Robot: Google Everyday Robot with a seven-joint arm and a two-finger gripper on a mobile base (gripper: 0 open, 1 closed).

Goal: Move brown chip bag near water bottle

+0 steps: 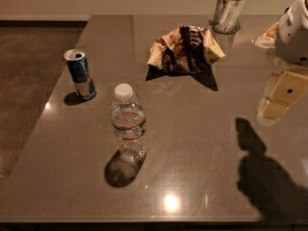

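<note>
The brown chip bag (184, 50) lies crumpled on the grey table (202, 143) at the back middle, dark brown foil with pale yellow edges. The water bottle (127, 121) stands upright at the front left of the middle, clear with a white cap and a red-striped label. The bag is well apart from the bottle, behind it and to its right. My gripper (281, 97) hangs at the right edge of the view above the table, to the right of the bag and a little nearer, holding nothing that I can see. It touches neither object.
A blue-and-silver drink can (80, 74) stands upright left of the bottle near the table's left edge. A tall clear glass tumbler (227, 12) stands at the back, right of the bag. The arm's shadow falls on the front right. Brown floor lies to the left.
</note>
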